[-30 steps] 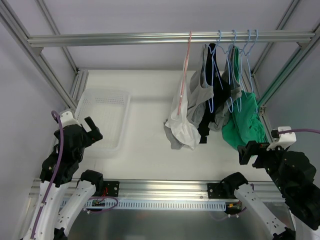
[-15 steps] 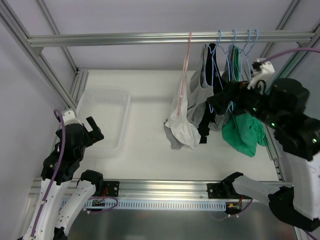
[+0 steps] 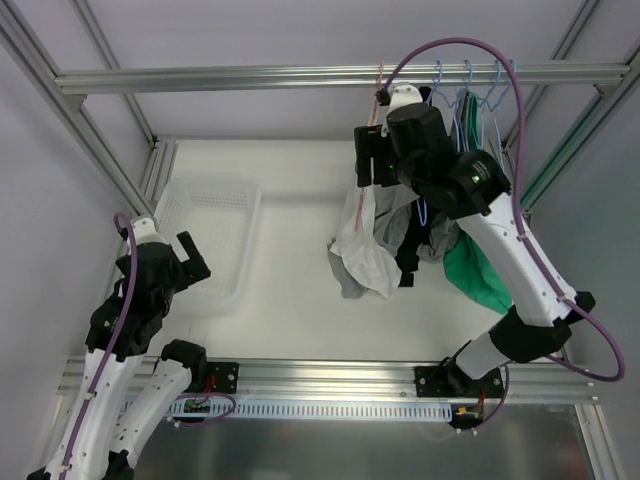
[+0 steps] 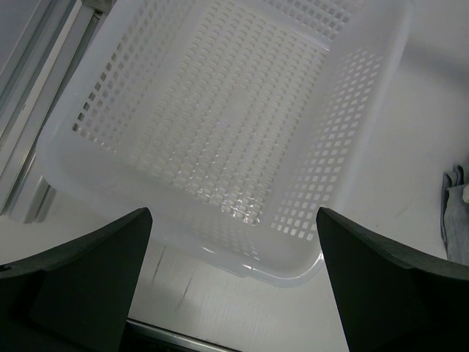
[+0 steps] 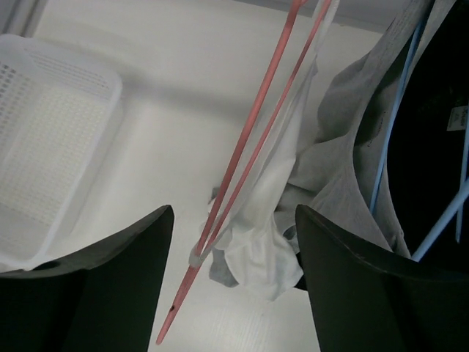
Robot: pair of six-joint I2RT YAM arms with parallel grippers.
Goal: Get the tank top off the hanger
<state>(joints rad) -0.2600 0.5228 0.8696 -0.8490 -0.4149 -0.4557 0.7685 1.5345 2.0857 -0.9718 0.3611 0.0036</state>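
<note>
Repositioning within the last second brought my right end effector [image 5: 231, 249] up to the pink hanger [image 5: 242, 139], jaws apart and empty, so the white tank top [image 3: 365, 255] draped on it now looks within grasping reach; left end effector [image 4: 233, 216] hangs open over the basket [image 4: 344, 161].

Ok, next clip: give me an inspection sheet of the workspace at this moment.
Surface: white table, no spills or loose items seen.
Job's things: white tank top hangs on the pink hanger from the rail; white basket empty.
Clutter: grey, black and green garments on blue hangers alongside.
Grippers: right pincer open, raised at the pink hanger, gripping nothing; left pincer open above the basket.
Cables: right arm's purple cable arcs close to the blue hanger hooks; left arm's purple cable runs along that arm.
Surroundings: aluminium frame, pale walls.
</note>
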